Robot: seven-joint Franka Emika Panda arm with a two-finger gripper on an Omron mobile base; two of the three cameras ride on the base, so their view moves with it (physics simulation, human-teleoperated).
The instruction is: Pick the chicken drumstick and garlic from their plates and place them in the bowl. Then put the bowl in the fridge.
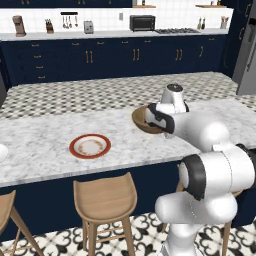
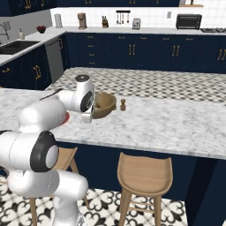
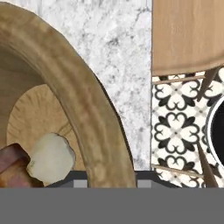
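Bowl (image 3: 92, 113) on the counter (image 1: 45, 145), holding garlic (image 3: 50, 158) and drumstick (image 3: 11, 164) side by side. The pincer, closed on the bowl's near rim, should lift level and slowly, lest the contents roll out before the fridge (image 1: 247, 55).

stools (image 1: 105, 197) at counter | pepper mill (image 2: 123, 105) on marble counter (image 2: 167, 123) | toaster oven (image 1: 142, 23) on back counter

Navy cabinets (image 1: 100, 60) behind a marble island (image 1: 40, 145) — wooden stools (image 1: 105, 200), patterned tile floor (image 1: 100, 92).
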